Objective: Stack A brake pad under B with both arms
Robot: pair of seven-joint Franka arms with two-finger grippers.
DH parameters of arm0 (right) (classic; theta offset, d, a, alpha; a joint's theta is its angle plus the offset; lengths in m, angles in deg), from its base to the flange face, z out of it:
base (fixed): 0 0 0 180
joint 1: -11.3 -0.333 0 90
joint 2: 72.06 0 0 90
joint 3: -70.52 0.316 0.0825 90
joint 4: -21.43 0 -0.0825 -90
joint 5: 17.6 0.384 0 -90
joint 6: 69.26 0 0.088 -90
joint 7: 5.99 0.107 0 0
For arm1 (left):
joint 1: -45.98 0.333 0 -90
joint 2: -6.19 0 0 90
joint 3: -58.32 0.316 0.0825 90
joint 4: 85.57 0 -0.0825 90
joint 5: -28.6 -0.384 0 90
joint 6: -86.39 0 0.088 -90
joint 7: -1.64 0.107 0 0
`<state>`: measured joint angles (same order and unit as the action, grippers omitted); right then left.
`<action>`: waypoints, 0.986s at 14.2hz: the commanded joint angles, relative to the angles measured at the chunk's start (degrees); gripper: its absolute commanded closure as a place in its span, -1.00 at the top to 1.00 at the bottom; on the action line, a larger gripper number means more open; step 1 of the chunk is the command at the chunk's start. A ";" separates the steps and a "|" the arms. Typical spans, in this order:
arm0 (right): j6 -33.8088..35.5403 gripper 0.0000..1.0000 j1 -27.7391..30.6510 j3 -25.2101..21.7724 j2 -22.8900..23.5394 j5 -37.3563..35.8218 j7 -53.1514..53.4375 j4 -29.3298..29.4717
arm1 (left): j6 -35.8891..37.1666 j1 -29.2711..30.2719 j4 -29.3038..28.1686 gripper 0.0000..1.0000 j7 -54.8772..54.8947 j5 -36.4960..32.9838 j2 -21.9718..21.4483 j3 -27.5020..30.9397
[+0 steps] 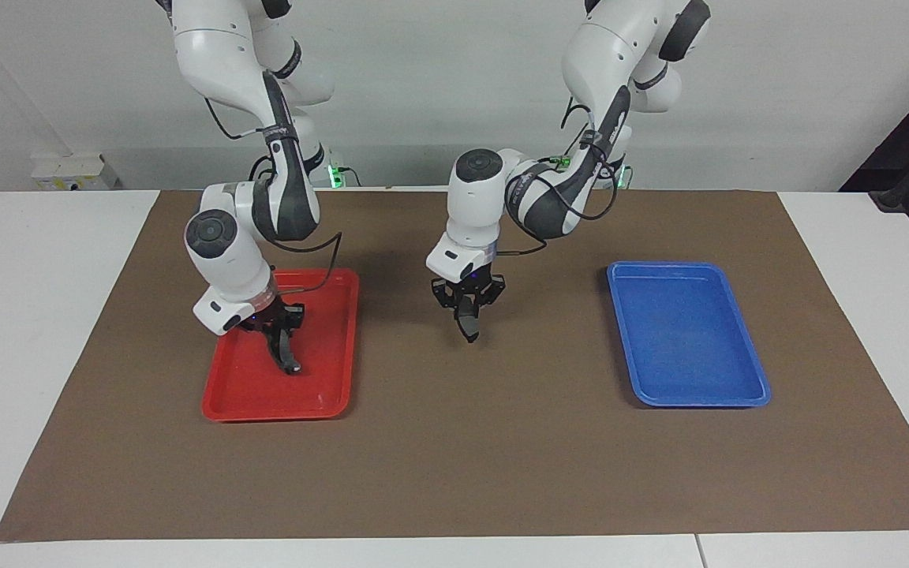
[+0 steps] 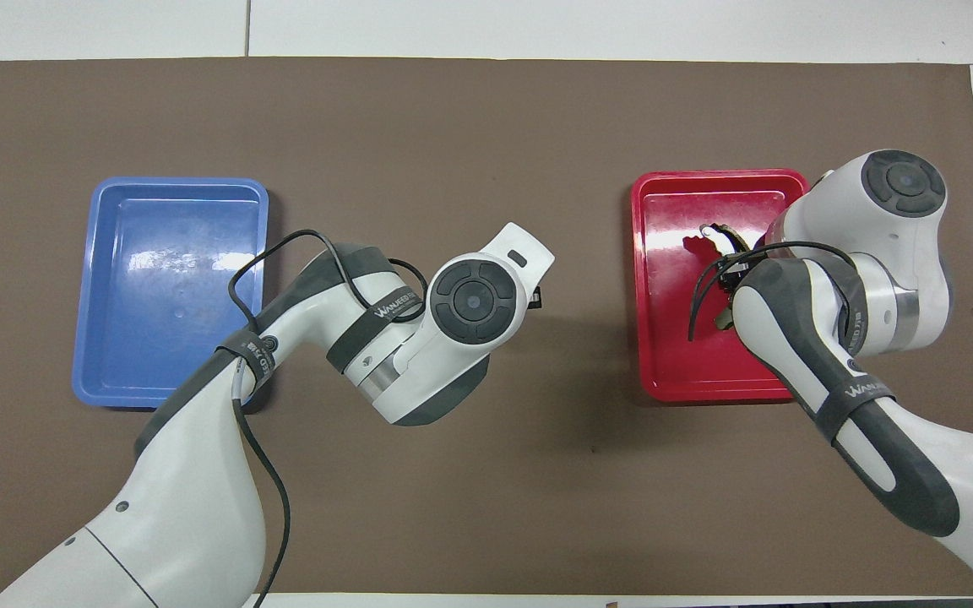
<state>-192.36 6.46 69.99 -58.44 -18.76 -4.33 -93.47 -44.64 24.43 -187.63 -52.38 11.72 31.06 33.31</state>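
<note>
My right gripper (image 1: 279,330) is over the red tray (image 1: 328,347), shut on B (image 1: 289,359), the longer black curved pad. B hangs edge-down with its lower end at or just above the tray floor. My left gripper (image 1: 466,304) is over the bare brown mat between the two trays, shut on the A brake pad (image 1: 469,326), the short dark grey pad, which hangs clear of the mat. In the overhead view the left arm's own wrist hides its gripper and pad.
A blue tray (image 1: 687,339) lies toward the left arm's end of the table, with nothing in it; it also shows in the overhead view (image 2: 174,287). The red tray (image 2: 672,338) lies toward the right arm's end. A brown mat (image 1: 454,457) covers the table.
</note>
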 commanded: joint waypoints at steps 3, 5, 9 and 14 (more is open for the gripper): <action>8.90 -1.00 0.98 0.61 -1.85 0.45 -0.86 6.51 | 0.25 -4.37 3.44 -0.98 -3.89 -3.23 4.12 0.76; 14.96 -1.00 1.24 0.70 -1.33 0.54 -0.86 11.86 | 0.17 -4.73 4.32 -0.98 -6.09 -6.05 5.36 0.67; 21.67 -1.00 1.77 0.70 -1.40 1.25 -2.70 18.57 | -1.06 -4.82 4.32 -0.98 -6.28 -6.41 6.33 0.67; 29.93 -1.00 1.59 0.70 -4.92 1.25 -2.80 21.91 | -1.06 -4.73 4.24 -0.58 -6.28 -6.76 6.34 1.19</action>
<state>-165.44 7.39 70.24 -61.49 -18.37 -5.71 -73.16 -45.46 20.43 -184.76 -57.42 6.57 36.79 33.48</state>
